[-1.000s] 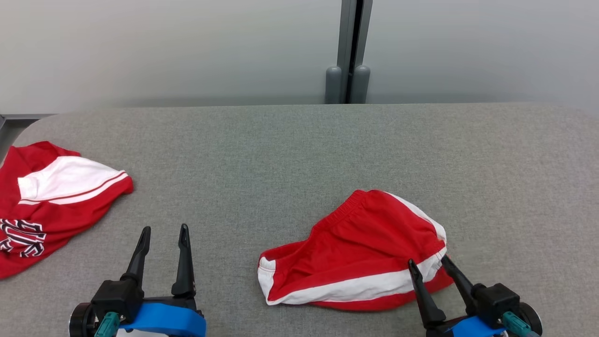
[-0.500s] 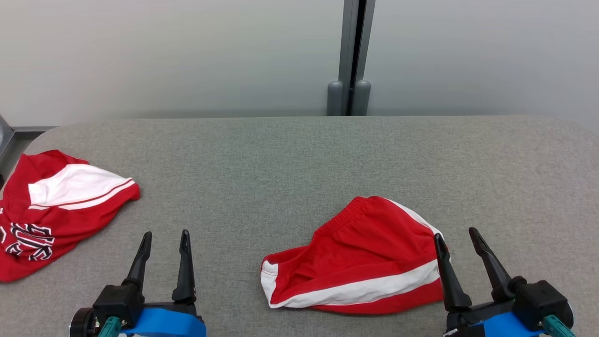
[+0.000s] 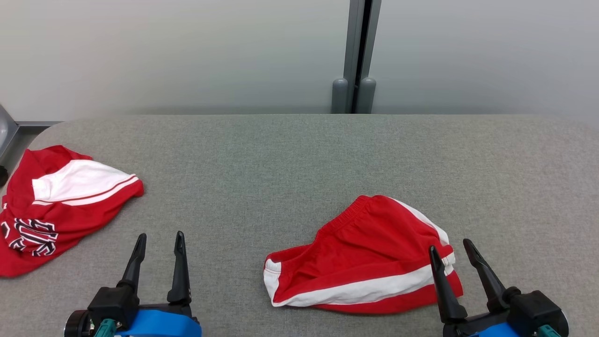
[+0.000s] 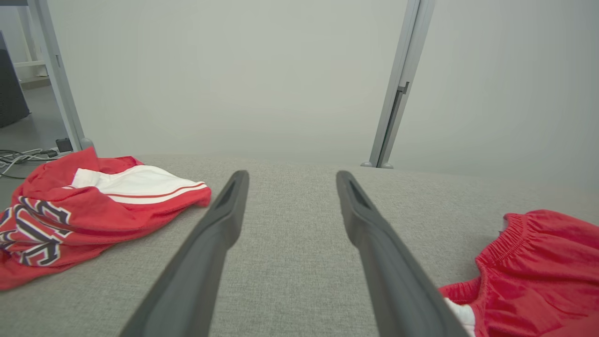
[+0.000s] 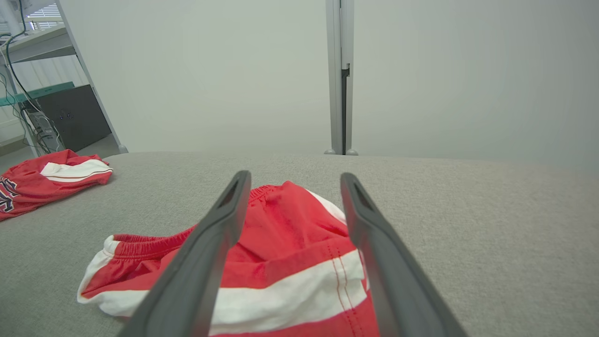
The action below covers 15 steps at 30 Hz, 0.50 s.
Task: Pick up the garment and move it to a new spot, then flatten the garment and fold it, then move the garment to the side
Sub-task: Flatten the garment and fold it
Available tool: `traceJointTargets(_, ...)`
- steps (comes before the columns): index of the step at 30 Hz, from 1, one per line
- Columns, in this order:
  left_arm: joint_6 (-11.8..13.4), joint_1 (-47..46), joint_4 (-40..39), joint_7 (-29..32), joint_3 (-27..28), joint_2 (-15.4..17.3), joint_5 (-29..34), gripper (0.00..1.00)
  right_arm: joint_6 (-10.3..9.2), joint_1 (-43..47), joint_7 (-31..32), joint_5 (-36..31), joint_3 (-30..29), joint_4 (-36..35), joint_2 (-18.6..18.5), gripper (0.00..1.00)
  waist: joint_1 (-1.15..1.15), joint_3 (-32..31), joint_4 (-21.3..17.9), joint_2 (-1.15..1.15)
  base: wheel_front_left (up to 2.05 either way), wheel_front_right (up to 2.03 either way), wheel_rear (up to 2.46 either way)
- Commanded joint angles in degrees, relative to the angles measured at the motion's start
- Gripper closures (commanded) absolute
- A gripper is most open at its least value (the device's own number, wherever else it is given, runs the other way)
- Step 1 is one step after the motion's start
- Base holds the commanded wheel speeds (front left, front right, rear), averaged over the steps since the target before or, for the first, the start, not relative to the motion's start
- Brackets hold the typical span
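Bunched red shorts lie on the grey counter, right of centre. Your right gripper, fingers apart, is at their right edge; your left gripper, also apart, is over bare counter. They are likely light and floppy: pinch the elastic waistband.

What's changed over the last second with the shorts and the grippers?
The right gripper opened wider and rose at the right edge of the shorts. The shorts lie loose on the table. The left gripper, open, and the jersey stayed put; the camera moved slightly.
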Motion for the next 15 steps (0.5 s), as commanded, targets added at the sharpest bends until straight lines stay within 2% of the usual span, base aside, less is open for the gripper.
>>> traceJointTargets(1, -0.27, -0.41, 0.08, -0.17, 0.41, -0.03, 0.44, 0.00, 0.02, -0.07, -0.19, -0.33, -0.07, 0.33, -0.03, 0.00, 0.00, 0.01, -0.03, 0.00, 0.00, 0.00, 0.00)
traceJointTargets(15, -0.91, -5.15, 0.49, -0.17, -0.88, 0.02, 2.43, 0.00, 0.03, -1.71, -0.19, -0.35, 0.04, 0.84, -0.04, 0.00, 0.00, 1.28, -2.24, 0.00, 0.00, 0.00, 0.00)
